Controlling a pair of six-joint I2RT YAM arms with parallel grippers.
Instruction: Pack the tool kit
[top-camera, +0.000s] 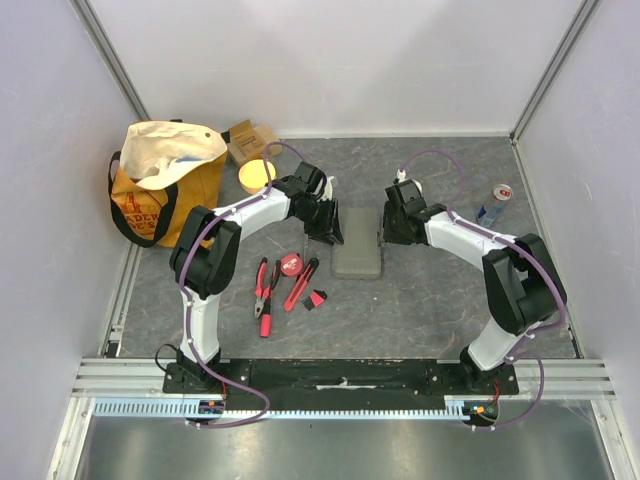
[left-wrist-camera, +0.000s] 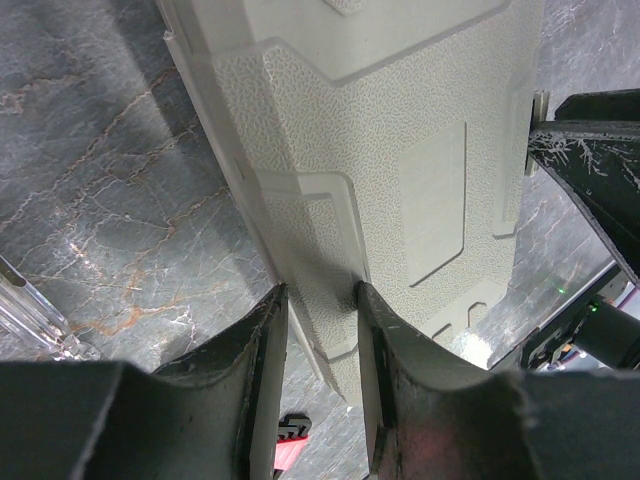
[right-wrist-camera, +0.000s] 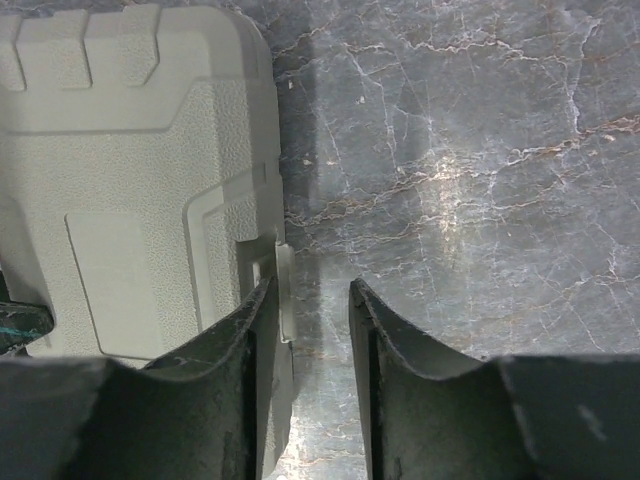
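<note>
The tool kit case (top-camera: 357, 256) lay closed and flat at the centre of the top view, with a gripper at each of its long sides. The loose tools lay lower left of it on the table (top-camera: 440, 300): red-handled pliers (top-camera: 264, 292), a round red tool (top-camera: 292, 264), a red-and-black utility knife (top-camera: 301, 284) and a small red-and-black piece (top-camera: 317, 298). None was in the case, so the step in hand looked like opening it, with packing not yet begun.

The left gripper (left-wrist-camera: 320, 295) straddled the case's left rim, and the rim filled the gap between its fingers (left-wrist-camera: 262, 370). I could not tell whether they pinched it. The right gripper (right-wrist-camera: 311, 290) had its fingers apart. Its left finger sat just beside a small latch tab (right-wrist-camera: 284, 285) on the case's right edge, and the tab lay between the fingers.

The next move probably called for freeing that latch and raising the lid while the other arm steadied the case. The shell looked light and likely to slide if pushed.
</note>
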